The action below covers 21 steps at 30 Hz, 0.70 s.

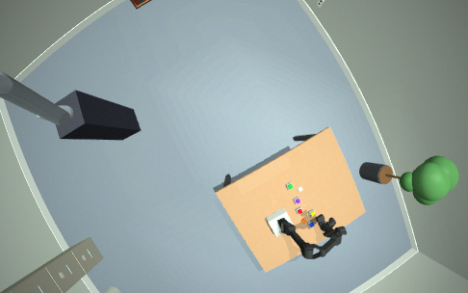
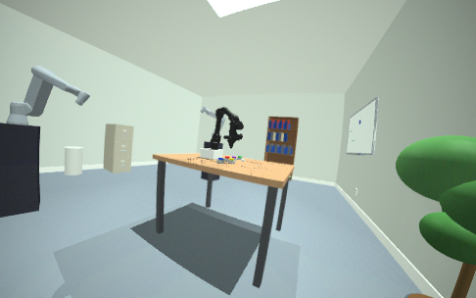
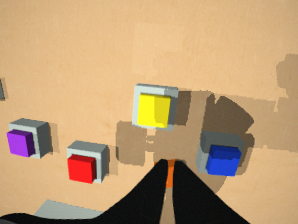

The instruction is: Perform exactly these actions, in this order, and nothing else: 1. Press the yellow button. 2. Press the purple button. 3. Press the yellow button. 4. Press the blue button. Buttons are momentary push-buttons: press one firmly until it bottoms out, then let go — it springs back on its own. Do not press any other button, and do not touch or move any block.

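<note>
In the wrist view the yellow button (image 3: pixel 153 110) sits in the middle on the wooden table (image 3: pixel 133 23), with the blue button (image 3: pixel 224 160) to its right, the red button (image 3: pixel 84 167) lower left and the purple button (image 3: pixel 21 143) at the far left. My gripper (image 3: pixel 169 167) is shut and empty, hanging above the table just short of the yellow button; an orange block (image 3: pixel 169 175) shows as a sliver between the fingers below. In the overhead view the gripper (image 1: pixel 320 220) is beside the yellow button (image 1: pixel 312 212), near the blue button (image 1: pixel 311 224) and purple button (image 1: pixel 298 200).
A green button (image 1: pixel 289 185) and a small white block (image 1: pixel 300 189) lie farther along the table. The arm's white base (image 1: pixel 274 222) stands near the table's edge. The red button (image 1: pixel 299 211) and the orange block (image 1: pixel 303 221) lie close to the gripper.
</note>
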Available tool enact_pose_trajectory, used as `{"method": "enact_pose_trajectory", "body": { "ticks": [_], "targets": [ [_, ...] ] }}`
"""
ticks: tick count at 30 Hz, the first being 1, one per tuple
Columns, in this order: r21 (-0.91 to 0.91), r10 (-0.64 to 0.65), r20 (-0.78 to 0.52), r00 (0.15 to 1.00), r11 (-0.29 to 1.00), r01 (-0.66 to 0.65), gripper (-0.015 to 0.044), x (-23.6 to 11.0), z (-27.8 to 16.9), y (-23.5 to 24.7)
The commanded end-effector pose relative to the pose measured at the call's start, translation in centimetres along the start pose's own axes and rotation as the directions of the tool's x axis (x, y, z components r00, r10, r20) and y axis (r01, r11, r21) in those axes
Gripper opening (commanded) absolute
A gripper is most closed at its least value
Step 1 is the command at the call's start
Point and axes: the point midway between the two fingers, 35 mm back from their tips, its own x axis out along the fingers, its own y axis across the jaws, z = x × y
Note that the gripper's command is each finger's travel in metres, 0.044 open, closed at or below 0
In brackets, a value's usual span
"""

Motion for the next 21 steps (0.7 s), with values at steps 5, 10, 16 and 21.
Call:
{"method": "enact_pose_trajectory", "body": {
  "ticks": [5,10,16,21],
  "targets": [
    [0.015,-0.009,-0.004,1.0,1.0,0.009,0.002,-0.3,-4.6,-7.1],
    [0.015,-0.009,-0.004,1.0,1.0,0.009,0.002,1.1,-4.5,-7.2],
    [0.015,-0.009,-0.004,1.0,1.0,0.009,0.002,5.9,-4.7,-7.1],
    [0.015,-0.009,-0.004,1.0,1.0,0.009,0.002,6.3,-4.7,-7.2]
  ]
}}
